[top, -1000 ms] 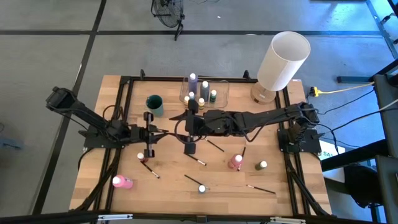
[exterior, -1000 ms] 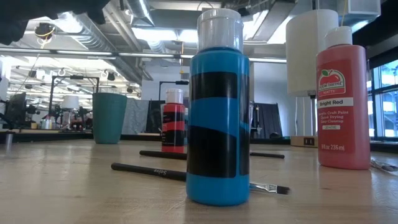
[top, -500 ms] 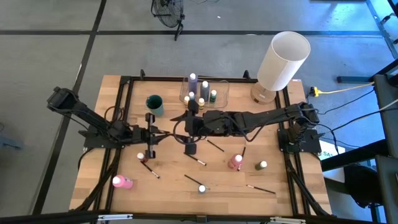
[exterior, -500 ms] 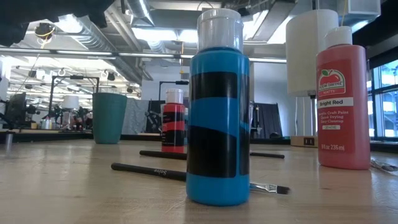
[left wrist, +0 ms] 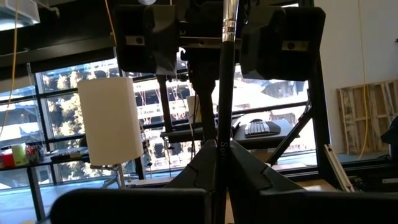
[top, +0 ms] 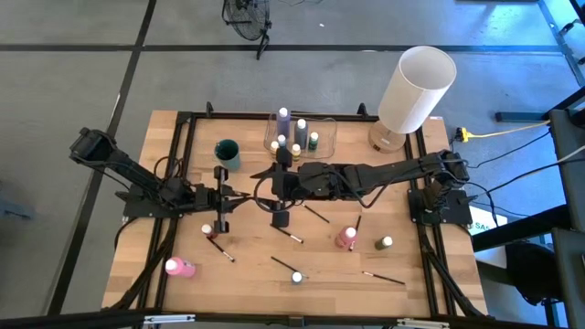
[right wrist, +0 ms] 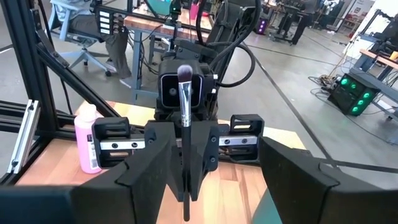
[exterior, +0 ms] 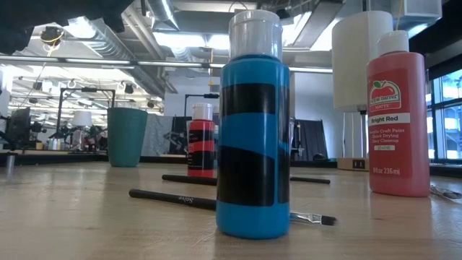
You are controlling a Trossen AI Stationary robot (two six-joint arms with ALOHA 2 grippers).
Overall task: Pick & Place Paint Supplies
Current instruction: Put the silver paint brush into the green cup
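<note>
My left gripper (top: 241, 193) reaches in from the table's left and is shut on a dark-handled paintbrush (right wrist: 185, 118). The brush stands upright above the table's middle, its bristle tuft (right wrist: 185, 75) on top. My right gripper (top: 263, 182) faces it from the right, open, with a finger (right wrist: 144, 168) on either side of the brush and apart from it. More paint supplies lie about: a blue bottle (exterior: 253, 144), a red bottle (exterior: 398, 115), a pink bottle (top: 346, 238), a green one (top: 385, 243) and loose brushes (top: 284, 265). My left gripper pinches the brush's dark handle (left wrist: 221, 148) between its two fingers, in the handle's lower half. The fingers come roughly level from the table's left and lie across the handle. The brush stands upright, bristles up, lifted clear of the table, its lower end (right wrist: 185, 208) below the fingers.
A clear container (top: 322, 126) with several bottles stands at the far middle, a teal cup (top: 227, 153) to its left and a large white cylinder (top: 416, 87) at the far right. A pink bottle (top: 179, 267) stands near the left front. Black rails edge the table.
</note>
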